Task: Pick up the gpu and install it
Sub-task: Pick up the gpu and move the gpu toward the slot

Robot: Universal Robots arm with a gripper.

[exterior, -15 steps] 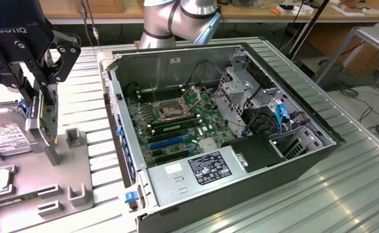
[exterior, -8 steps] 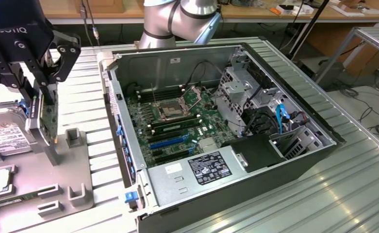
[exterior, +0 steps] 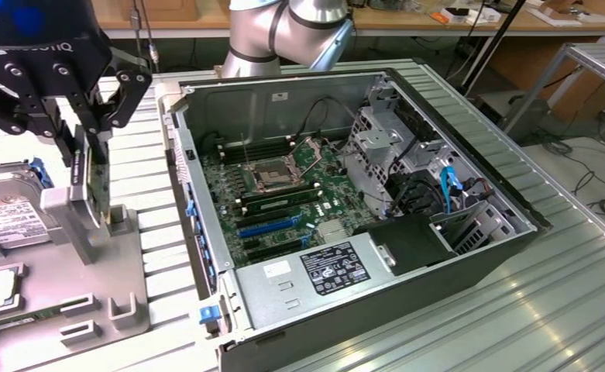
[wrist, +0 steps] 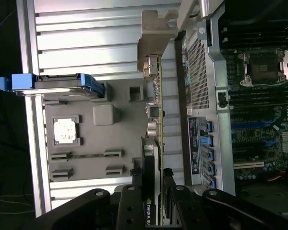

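A: What does the exterior view give you that the wrist view doesn't?

B: The whole stance. The gripper [exterior: 88,155] hangs over the grey holder [exterior: 85,263] at the exterior view's left. The gpu [exterior: 95,198] stands upright on edge among the holder's posts. I cannot tell whether it sits fully down or is raised a little. The open computer case [exterior: 385,85] lies just beside the holder on the slatted table [exterior: 550,310], its motherboard [exterior: 281,194] exposed. A hard drive [exterior: 2,213] rests on the holder, further toward the exterior view's left.

A: And the wrist view?

B: It looks straight along the card. There the gpu [wrist: 157,96] runs between the holder [wrist: 96,143] and the case's perforated rear panel [wrist: 201,72], touching neither.

A: The fingers?

B: They are drawn partway in, not wide and not fully together. One finger sits by each flat face of the card, and the fingers [wrist: 169,191] are opening, with a slight gap that I can see. So the gripper [wrist: 152,179] is letting go of the gpu near one end.

A: How does the card look?

B: It is thin, flat and black, with a green board edge. A silver bracket [wrist: 158,28] caps the end away from the gripper, and a label with pale lettering sits between the fingers.
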